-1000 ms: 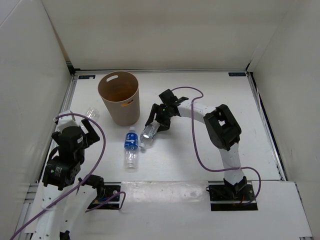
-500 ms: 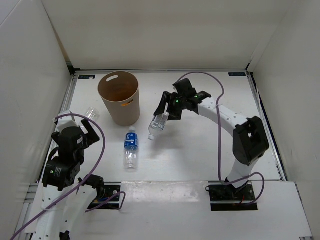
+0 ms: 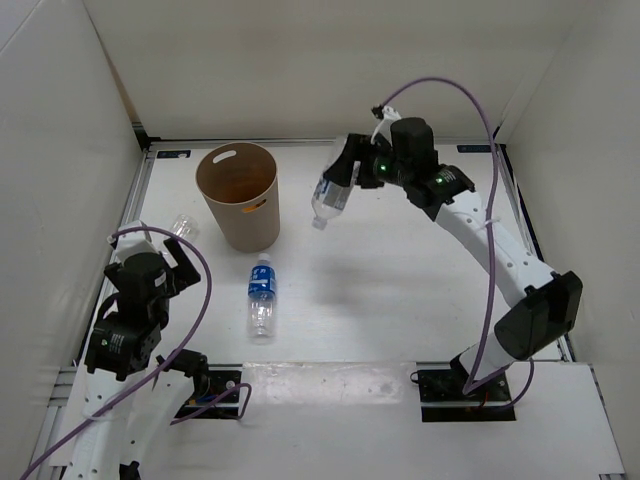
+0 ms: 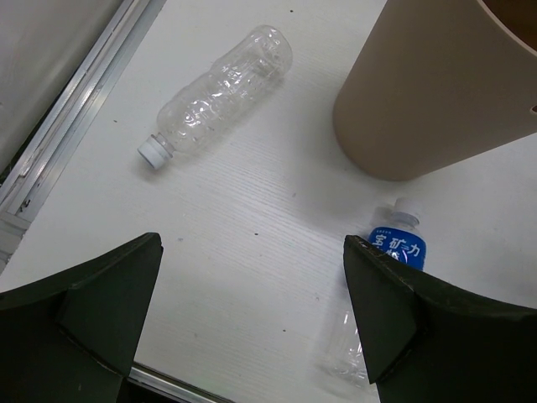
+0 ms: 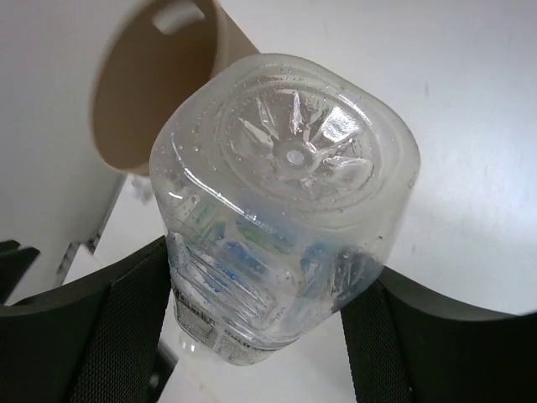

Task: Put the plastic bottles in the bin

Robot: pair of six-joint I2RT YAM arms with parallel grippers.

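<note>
Clear bottle (image 3: pixel 328 196) hangs neck-down, clamped in the jaws of the right gripper (image 3: pixel 345 178), raised just right of the bin (image 3: pixel 238 196). Best carry it fully over the bin's mouth before releasing. Left gripper (image 4: pixel 252 336) jaws stand apart.

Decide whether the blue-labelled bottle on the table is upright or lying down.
Lying down: the blue-labelled bottle rests flat on the table, cap toward the bin.

I note the tan bin (image 3: pixel 238 195) upright, mouth open. The blue-label bottle (image 3: pixel 262 292) lies on its side near the bin, white cap toward it. A plain clear bottle (image 4: pixel 216 86) lies left of the bin. A third bottle (image 3: pixel 332 193) hangs tilted, cap down, right of the bin.
</note>
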